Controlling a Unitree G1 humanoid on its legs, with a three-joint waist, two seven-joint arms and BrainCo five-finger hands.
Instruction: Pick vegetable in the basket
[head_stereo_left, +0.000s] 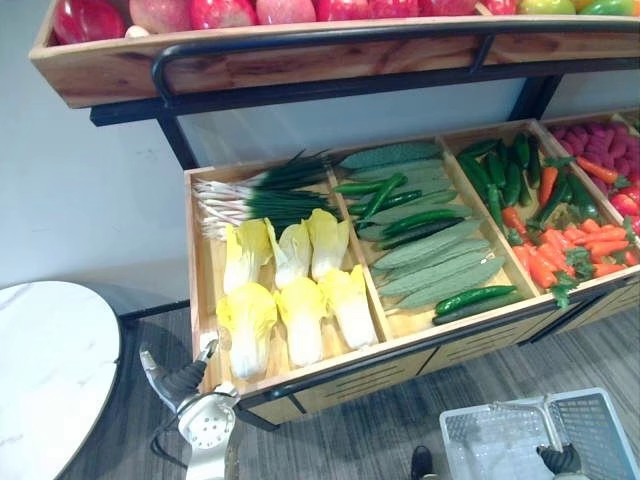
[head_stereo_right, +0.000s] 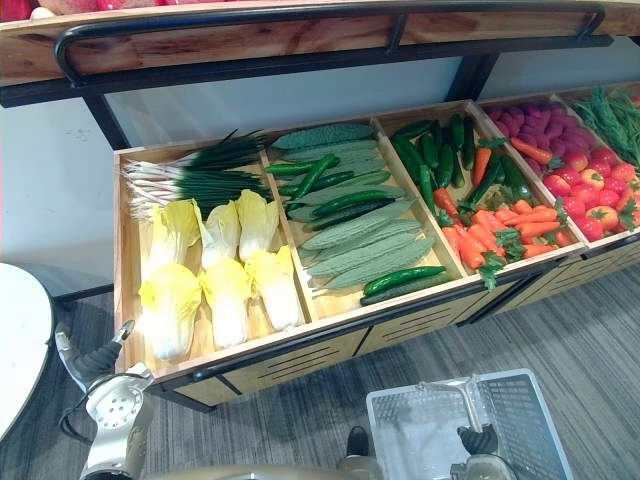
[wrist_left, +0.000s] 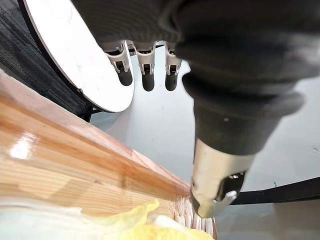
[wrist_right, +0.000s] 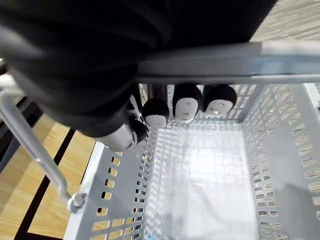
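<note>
Round white table (head_stereo_left: 50, 370) at left, red fruit (head_stereo_left: 220, 12) on upper shelf (head_stereo_left: 120, 70)

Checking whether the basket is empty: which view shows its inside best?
The right wrist view: it looks straight into the basket, its floor bare, the right hand curled round the handle. The eye views show it farther off, cut by the lower edge.

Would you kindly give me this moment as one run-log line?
left hand: open, beside napa cabbages | right hand: shut on basket handle | basket: empty

Six cabbages (head_stereo_left: 300, 318), one basket (head_stereo_right: 530, 420), one table (head_stereo_left: 50, 360).
</note>
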